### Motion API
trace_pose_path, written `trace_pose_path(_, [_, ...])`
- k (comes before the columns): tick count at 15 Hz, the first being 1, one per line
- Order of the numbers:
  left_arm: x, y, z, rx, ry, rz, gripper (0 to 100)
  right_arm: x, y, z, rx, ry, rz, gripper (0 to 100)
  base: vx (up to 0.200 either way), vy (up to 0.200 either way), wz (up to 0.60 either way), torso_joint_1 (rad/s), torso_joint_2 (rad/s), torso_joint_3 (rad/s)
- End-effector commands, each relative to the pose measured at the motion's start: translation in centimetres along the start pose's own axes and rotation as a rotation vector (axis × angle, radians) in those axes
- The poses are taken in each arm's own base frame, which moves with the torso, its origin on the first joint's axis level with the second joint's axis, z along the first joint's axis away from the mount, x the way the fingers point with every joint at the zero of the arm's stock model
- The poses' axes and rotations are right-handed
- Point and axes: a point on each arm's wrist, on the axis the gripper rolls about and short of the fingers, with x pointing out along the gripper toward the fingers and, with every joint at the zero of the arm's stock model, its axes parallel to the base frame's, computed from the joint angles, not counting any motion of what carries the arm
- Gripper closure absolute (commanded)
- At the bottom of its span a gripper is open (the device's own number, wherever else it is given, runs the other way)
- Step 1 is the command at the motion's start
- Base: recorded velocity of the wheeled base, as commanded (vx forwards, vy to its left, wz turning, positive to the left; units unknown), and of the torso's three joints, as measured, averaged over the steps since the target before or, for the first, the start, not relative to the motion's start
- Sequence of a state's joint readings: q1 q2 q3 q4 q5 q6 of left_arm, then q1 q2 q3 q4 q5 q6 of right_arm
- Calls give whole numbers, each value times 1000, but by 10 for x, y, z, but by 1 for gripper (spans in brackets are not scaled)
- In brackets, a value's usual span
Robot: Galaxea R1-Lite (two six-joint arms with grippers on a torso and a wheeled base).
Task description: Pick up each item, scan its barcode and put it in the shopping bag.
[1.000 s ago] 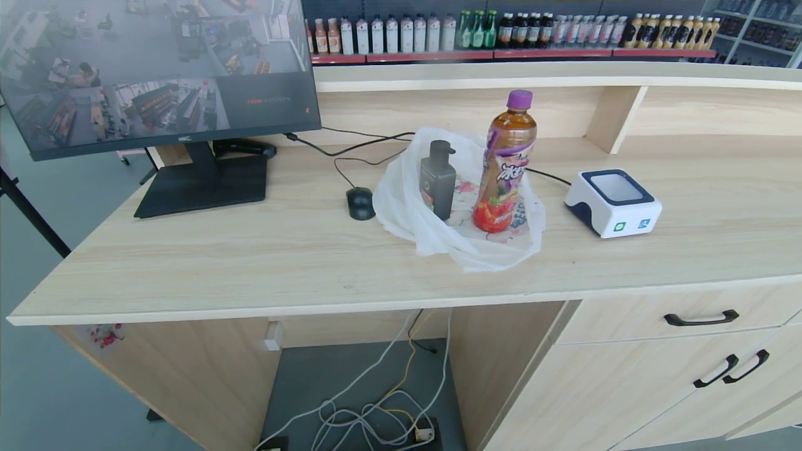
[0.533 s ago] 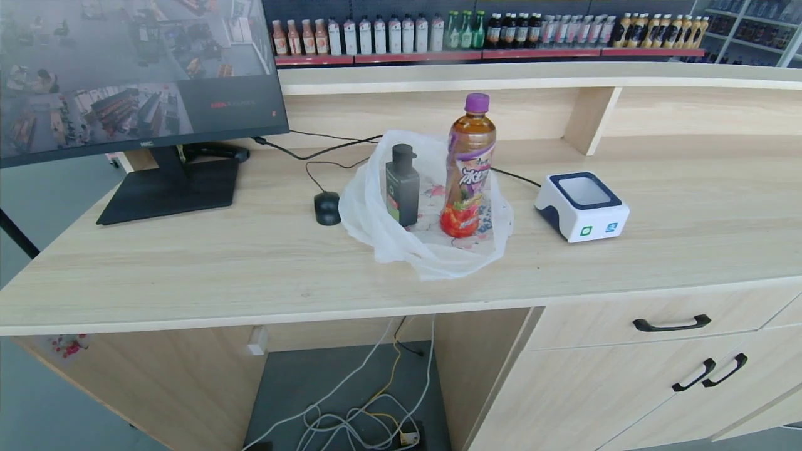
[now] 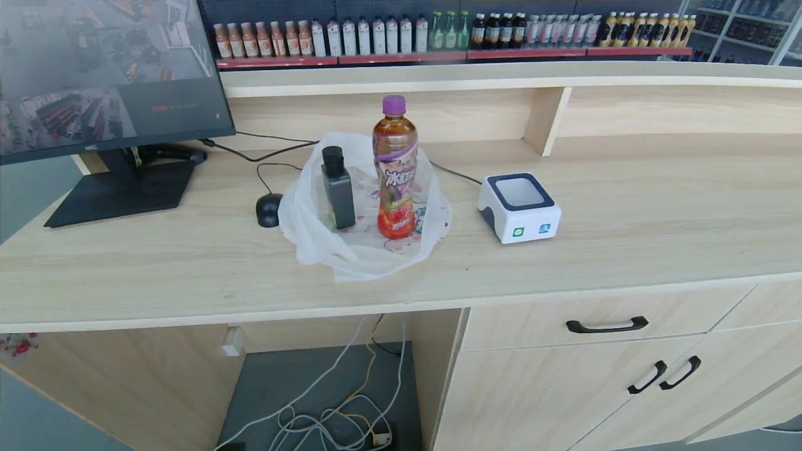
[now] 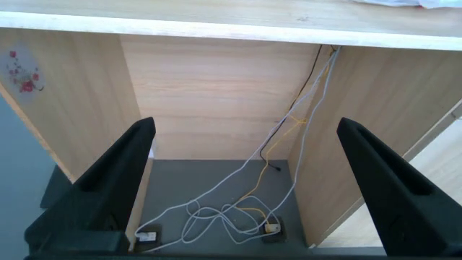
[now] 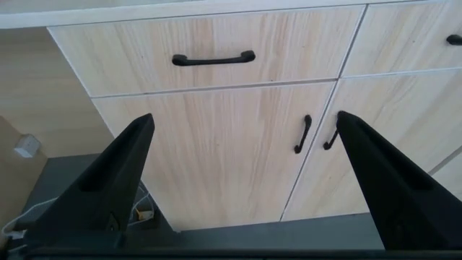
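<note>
White bag [image 3: 351, 260] on the desk [image 3: 626, 207], holding an upright tea bottle [image 3: 395, 175] and dark bottle [image 3: 339, 191], barcodes indiscernible; scanner [image 3: 519, 207] near the bag's right; left claw [image 4: 245, 126] and right claw [image 5: 244, 119], both spread wide, hang lower than the bag.

The wooden counter [image 3: 626, 219] carries a monitor [image 3: 94, 75], mouse [image 3: 268, 210], shopping bag [image 3: 351, 260] and scanner [image 3: 519, 207].

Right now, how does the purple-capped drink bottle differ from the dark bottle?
The purple-capped clear drink bottle is taller than the dark boxy bottle. The drink bottle is round, brightly labelled; the dark bottle flat-sided. Both stand upright in the open white plastic bag.
</note>
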State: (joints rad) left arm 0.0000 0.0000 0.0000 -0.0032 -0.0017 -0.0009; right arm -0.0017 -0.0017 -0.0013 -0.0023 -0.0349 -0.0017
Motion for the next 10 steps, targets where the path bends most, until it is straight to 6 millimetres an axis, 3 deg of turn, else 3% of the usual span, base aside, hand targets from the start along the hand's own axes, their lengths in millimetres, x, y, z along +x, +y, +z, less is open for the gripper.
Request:
trace_pose_path(1, [0,0,0,-1,0,0,0,0,0,0,2,1,0,0,0,-200,0,2,12,-2])
trace_pose_path(10, [0,0,0,-2,0,0,0,0,0,0,11,1,-2,0,0,-200,0,3,1,3])
